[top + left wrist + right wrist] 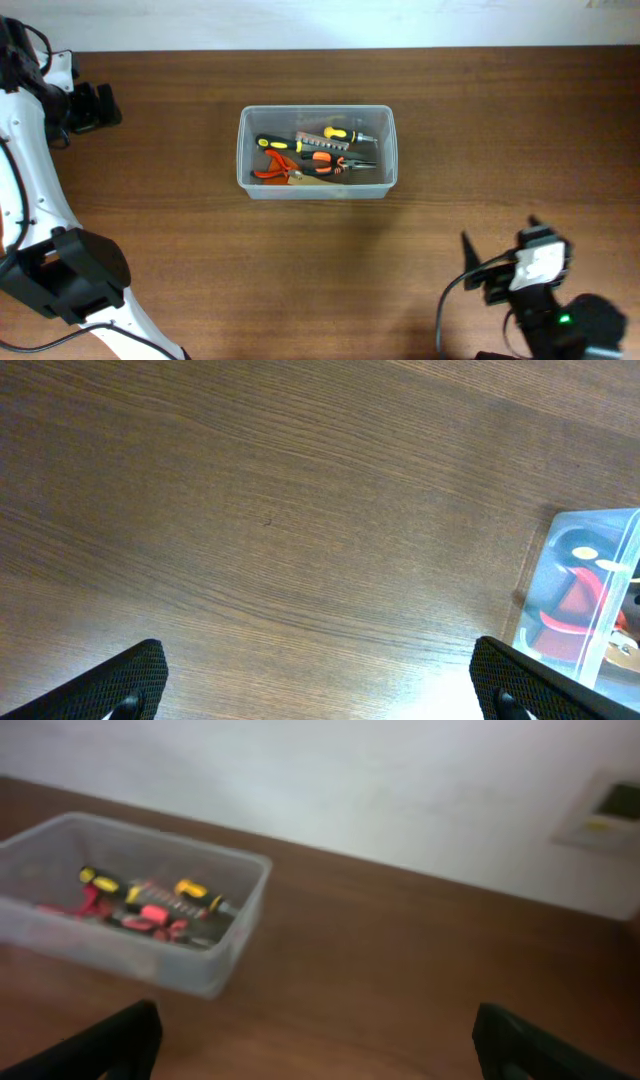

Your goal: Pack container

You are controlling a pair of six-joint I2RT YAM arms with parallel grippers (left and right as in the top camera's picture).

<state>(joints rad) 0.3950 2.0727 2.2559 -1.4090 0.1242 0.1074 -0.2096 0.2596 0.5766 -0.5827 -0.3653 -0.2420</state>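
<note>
The clear plastic container (317, 150) stands upright at the middle of the wooden table. Inside lie a yellow-and-black screwdriver (280, 142), a second yellow-handled tool (343, 132) and orange-handled pliers (300, 166). The container also shows in the left wrist view (588, 595) at the right edge and in the right wrist view (130, 900) at the left. My left gripper (95, 107) is open and empty at the far left, well apart from the container. My right gripper (497, 262) is open and empty near the front right.
The left arm's white links and black base (70, 275) fill the left side. The right arm's body (560, 320) sits at the front right corner. A pale wall (400, 780) runs behind the table's far edge.
</note>
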